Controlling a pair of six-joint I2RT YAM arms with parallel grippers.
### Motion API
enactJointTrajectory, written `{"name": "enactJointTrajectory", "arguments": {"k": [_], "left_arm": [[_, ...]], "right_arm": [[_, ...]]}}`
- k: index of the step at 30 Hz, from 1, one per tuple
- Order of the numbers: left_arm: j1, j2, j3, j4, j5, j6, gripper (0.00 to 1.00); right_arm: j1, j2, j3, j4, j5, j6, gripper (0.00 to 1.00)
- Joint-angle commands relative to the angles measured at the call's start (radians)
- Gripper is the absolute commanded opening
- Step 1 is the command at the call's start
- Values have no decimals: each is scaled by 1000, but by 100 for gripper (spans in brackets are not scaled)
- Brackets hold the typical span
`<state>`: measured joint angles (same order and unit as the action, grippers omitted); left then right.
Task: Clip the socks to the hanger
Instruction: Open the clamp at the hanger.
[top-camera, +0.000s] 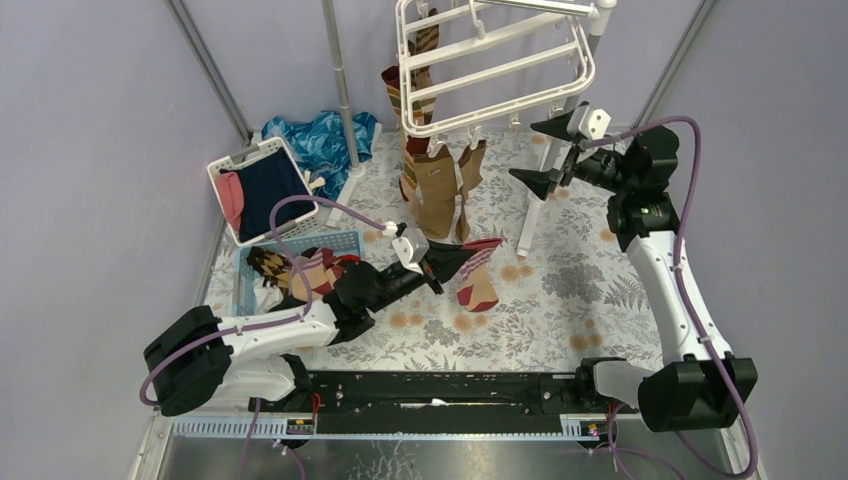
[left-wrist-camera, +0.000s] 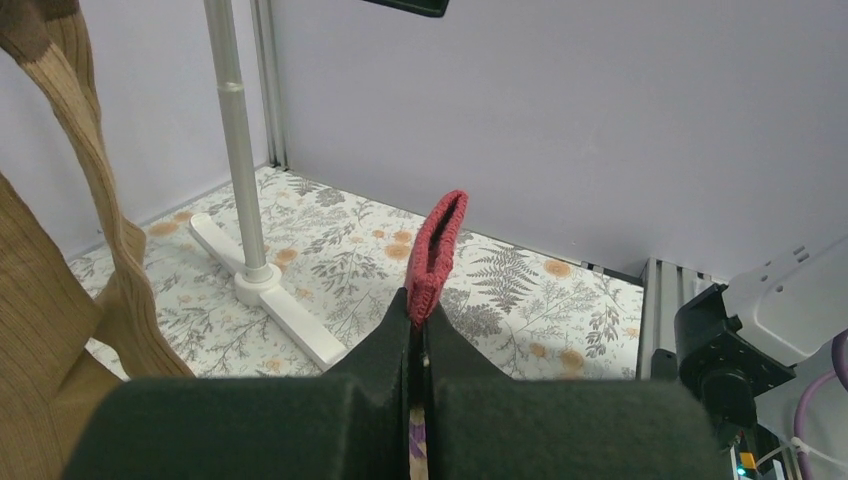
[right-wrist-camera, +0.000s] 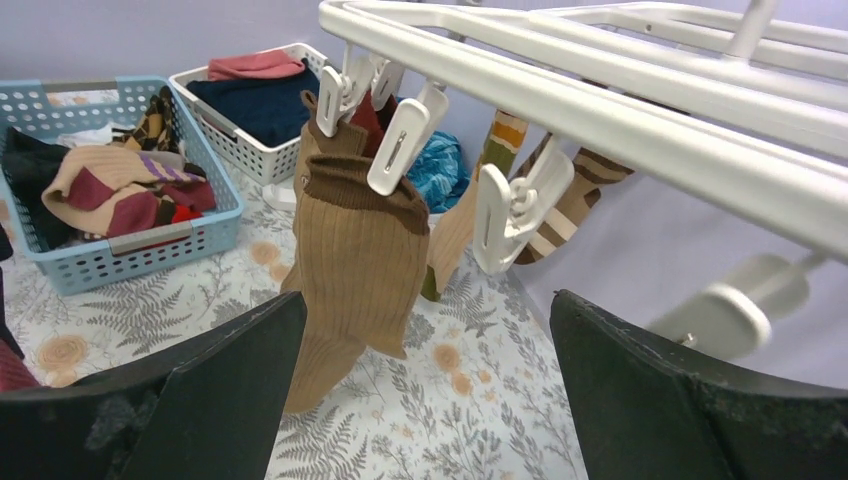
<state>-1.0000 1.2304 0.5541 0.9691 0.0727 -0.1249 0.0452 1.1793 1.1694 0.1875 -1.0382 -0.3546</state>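
Note:
My left gripper (top-camera: 437, 272) is shut on the red cuff of a tan sock (top-camera: 478, 272); the sock's foot hangs above the floral table. In the left wrist view the red cuff (left-wrist-camera: 436, 255) sticks up from between my closed fingers (left-wrist-camera: 375, 365). The white hanger (top-camera: 500, 62) hangs at the top middle, with tan socks (top-camera: 437, 190) and a striped sock (top-camera: 395, 90) clipped to it. My right gripper (top-camera: 553, 152) is open wide and empty just below the hanger's right end. The right wrist view shows empty white clips (right-wrist-camera: 505, 210) and a clipped tan sock (right-wrist-camera: 355, 250) in front of it.
A blue basket (top-camera: 342, 240) with more socks (top-camera: 300, 268) stands at the left. Behind it are a white slotted basket (top-camera: 222, 165) with navy and pink garments and a shiny blue cloth (top-camera: 320, 135). The hanger stand's pole (top-camera: 340, 70) and white foot (top-camera: 530, 225) rest on the table.

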Motion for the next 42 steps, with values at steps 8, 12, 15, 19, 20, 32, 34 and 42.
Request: {"name": "enactJointTrajectory", "arguments": {"k": [8, 12, 15, 19, 20, 32, 34, 42], "left_arm": [[18, -8, -28, 112, 11, -2, 0], [24, -7, -31, 123, 16, -5, 0], [26, -9, -34, 122, 20, -8, 0], [29, -15, -39, 120, 20, -10, 0], [29, -17, -39, 121, 19, -10, 0], [31, -21, -38, 123, 22, -19, 0], [32, -23, -38, 122, 22, -19, 0], [32, -52, -46, 88, 1, -6, 0]], "right_arm": [[86, 56, 11, 221, 104, 144, 100], [114, 69, -3, 279, 159, 194, 100], [129, 80, -11, 324, 184, 215, 100], [130, 85, -18, 360, 199, 236, 100], [130, 85, -21, 366, 196, 240, 100], [136, 97, -48, 477, 193, 274, 100], [136, 110, -35, 489, 197, 282, 100], [145, 141, -19, 526, 167, 280, 100]]}}
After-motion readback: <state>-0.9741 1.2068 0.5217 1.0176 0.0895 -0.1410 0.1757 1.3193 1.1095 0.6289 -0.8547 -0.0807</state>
